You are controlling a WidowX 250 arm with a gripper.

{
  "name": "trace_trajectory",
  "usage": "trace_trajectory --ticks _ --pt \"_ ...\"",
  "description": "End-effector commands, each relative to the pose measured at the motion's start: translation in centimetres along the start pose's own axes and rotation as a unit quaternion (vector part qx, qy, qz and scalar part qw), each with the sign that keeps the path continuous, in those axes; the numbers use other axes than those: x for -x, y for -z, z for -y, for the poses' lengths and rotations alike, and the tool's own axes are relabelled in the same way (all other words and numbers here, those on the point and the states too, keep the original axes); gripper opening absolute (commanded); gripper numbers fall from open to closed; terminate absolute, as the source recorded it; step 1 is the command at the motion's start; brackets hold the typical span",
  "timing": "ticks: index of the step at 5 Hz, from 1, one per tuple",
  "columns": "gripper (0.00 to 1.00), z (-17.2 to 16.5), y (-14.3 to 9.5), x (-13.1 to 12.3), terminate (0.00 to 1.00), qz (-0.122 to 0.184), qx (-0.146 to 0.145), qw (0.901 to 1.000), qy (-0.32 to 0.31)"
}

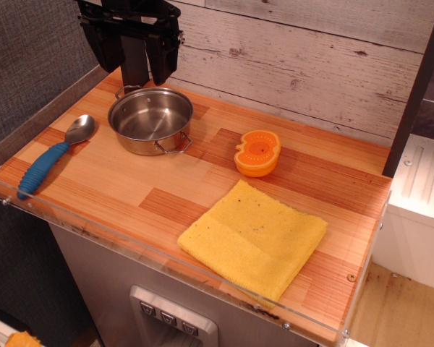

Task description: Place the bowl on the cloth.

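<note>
Gripper (143, 72) status: the black fingers hang above the far rim of the steel bowl (150, 120), spread apart with a visible gap between them, and hold nothing. No fingertip touches the rim.

Bowl position: upright on the wooden tabletop (130, 191), in the far left area, well apart from the yellow cloth (254, 238), which lies flat near the front right edge.

Probable failure modes:
- Rim slip. The bowl wall is thin, polished metal. A pinch on the rim with shallow engagement is likely to let the bowl rotate or drop out during the lift.
- Handle interference. A wire loop handle (173, 144) faces the front, another sits at the far side near the fingers. A finger landing on a loop instead of the wall would give an unstable hold.
- Transit collision. The orange apple-shaped piece (257, 152) lies between bowl and cloth. A low carry path may strike it.
- Edge placement. The cloth is only slightly wider than the bowl and close to the table edge, so an off-centre release could leave the bowl partly off it.
- Spoon contact. The blue-handled spoon (52, 157) lies just beside the bowl on the left and could be knocked if the bowl slides.

Inventory: one bowl, two loop handles, one cloth, one orange piece, one spoon, one gripper.
</note>
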State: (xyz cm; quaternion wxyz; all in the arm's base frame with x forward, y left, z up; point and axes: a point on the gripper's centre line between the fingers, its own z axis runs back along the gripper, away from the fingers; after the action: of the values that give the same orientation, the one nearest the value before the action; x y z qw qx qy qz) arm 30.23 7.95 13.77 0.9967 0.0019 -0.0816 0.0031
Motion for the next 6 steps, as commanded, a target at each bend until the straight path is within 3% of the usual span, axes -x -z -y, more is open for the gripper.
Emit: trace_trajectory --ticks 1,3,4,6 --pt "1.0 0.0 0.0 0.0 0.0 0.0 0.0 1.0 0.0" --pt "1.0 -1.5 2.9 -1.7 0.0 0.022 0.022 0.9973 -0.067" --pt "1.0 -1.9 5.4 -3.4 0.0 0.028 -0.008 0.9942 -0.104" --pt "1.0 0.0 10.3 -6.0 0.0 0.01 -0.029 0.9959 -0.085"
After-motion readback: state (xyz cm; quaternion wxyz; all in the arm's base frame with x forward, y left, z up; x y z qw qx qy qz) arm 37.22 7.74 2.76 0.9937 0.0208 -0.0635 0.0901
